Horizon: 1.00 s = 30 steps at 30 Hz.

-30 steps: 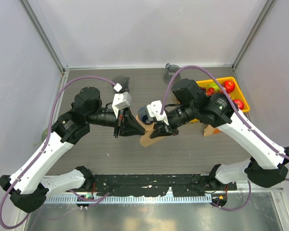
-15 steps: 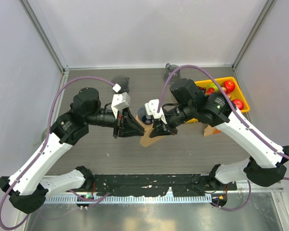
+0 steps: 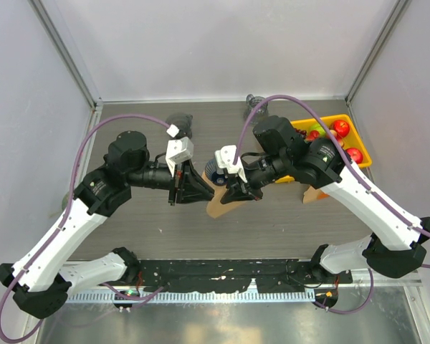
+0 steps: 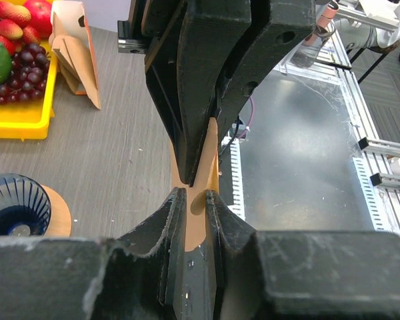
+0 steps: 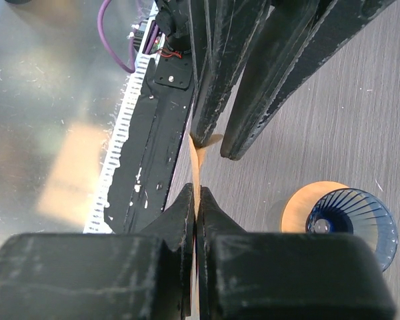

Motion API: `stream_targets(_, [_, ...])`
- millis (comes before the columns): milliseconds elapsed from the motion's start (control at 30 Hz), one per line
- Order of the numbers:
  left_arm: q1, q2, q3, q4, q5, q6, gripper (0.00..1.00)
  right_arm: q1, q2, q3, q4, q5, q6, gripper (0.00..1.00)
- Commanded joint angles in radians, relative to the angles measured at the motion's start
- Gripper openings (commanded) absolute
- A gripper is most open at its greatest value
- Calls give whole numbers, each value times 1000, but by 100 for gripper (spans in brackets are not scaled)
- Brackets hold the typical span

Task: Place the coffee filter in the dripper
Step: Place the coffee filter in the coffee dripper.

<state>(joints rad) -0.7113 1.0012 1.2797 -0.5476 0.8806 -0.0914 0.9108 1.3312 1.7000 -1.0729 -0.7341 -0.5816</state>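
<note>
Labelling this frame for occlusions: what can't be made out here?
Dripper, top view: mostly hidden beneath the right hand.
Coffee filter, top view: only its lower corner shows below the left hand and right hand; wrist views see it edge-on, so its shape is unclear.
Clear object at the back, top view: too small to identify.

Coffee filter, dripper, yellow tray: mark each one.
coffee filter [image 4: 211,167], left wrist view, exposed brown edge
dripper [image 5: 357,219], right wrist view, ribbed blue wall
yellow tray [image 4: 20,115], left wrist view, bare side wall
</note>
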Motion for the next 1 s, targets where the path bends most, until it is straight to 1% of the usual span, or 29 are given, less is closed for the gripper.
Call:
stream_targets(0, [-5,-10,-2,-5,-8,19,22,5,-9,41,39,-1,26,5])
stream_targets(133, [-7,-19,-3,-12,-3,22,30,5,-9,35,33,10,19,5])
stream_targets(333, [-5,-24,0,-23,3,27,31,5,-12,26,30,19,11,5])
stream_targets(667, [-5,2,17,-48,-46,35,28,5,-7,32,42,28,40,5])
stream_targets(867, [-5,2,17,-41,-49,27,18,5,-1,30,44,35,52,5])
stream_targets(967, [-5,-10,4,-15,-25,12,16,5,0,29,44,41,55,5])
